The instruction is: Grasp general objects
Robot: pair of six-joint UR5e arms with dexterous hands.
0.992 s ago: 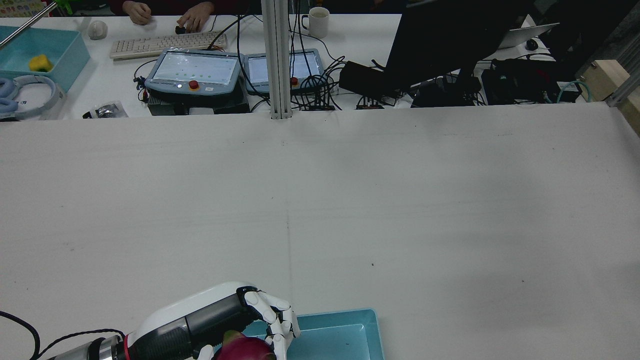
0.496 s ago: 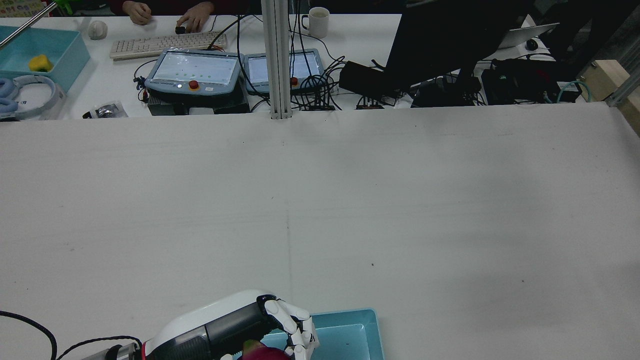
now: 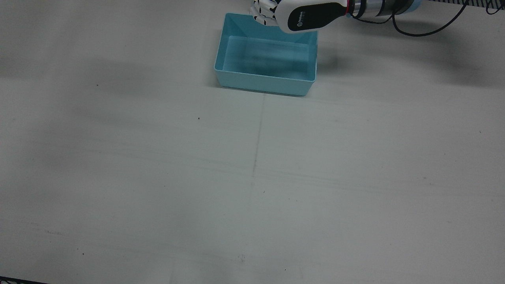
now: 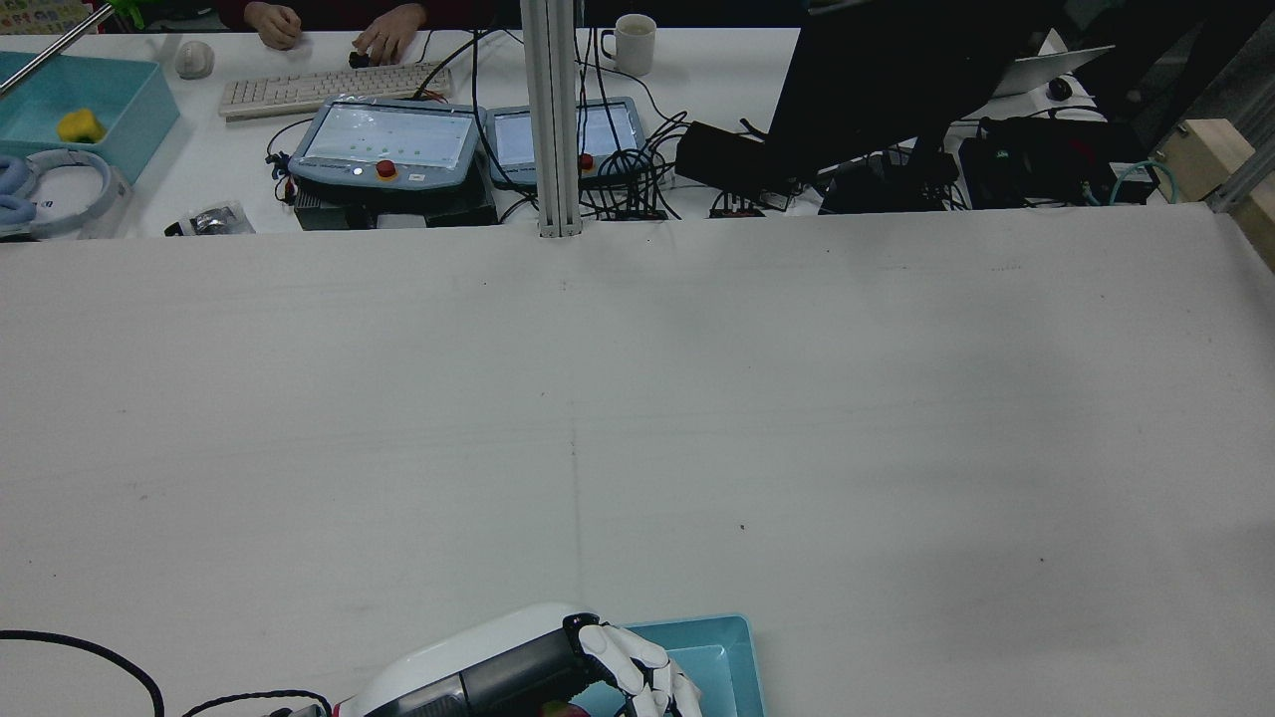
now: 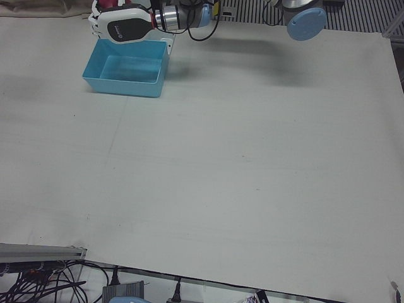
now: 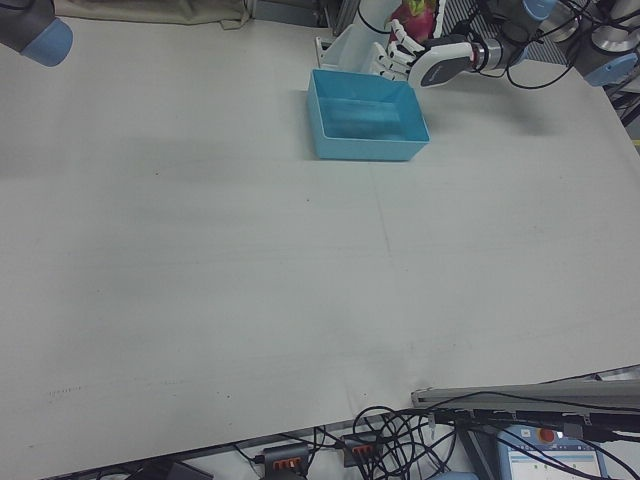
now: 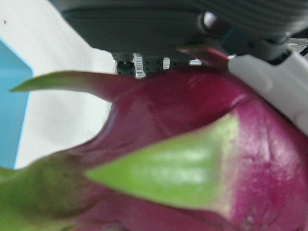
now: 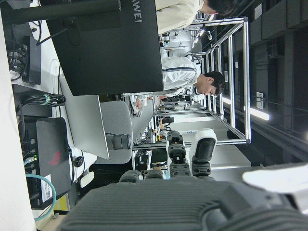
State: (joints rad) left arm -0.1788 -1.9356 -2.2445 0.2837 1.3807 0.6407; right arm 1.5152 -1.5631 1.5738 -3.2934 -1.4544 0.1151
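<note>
A magenta, green-scaled dragon fruit (image 7: 192, 144) is clasped in the white-and-black left hand (image 3: 284, 14), which is held over the rear rim of the open light-blue plastic bin (image 3: 236, 81) on the white bench (image 3: 252, 177), evidently for dropping it inside. The right hand (image 8: 187, 159) is kept away from the bin; it is open and empty.

Even overhead light, soft shadows; left-hand cam blurred.
</note>
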